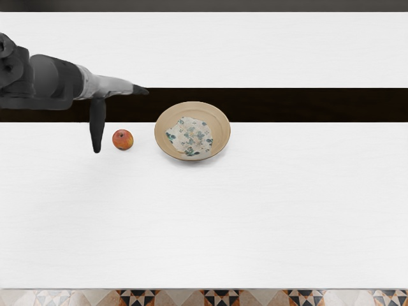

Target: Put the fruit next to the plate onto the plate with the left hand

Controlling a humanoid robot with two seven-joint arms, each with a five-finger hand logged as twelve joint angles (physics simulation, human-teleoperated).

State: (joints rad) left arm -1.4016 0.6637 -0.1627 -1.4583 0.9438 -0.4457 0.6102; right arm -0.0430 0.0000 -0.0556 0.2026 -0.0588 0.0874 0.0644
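A small red-orange apple (123,139) sits on the white table just left of a tan plate (220,131) with a floral pattern in its middle. My left hand (111,111) comes in from the left edge, above and slightly left of the apple. Its fingers are spread: one dark finger (97,131) hangs down beside the apple's left side, another points right towards the plate. The hand holds nothing and does not touch the fruit. The plate holds no fruit.
A dark gap (287,105) runs across between the near white table (255,210) and a far white surface. The plate's far rim overlaps that gap. Patterned floor tiles show along the bottom edge.
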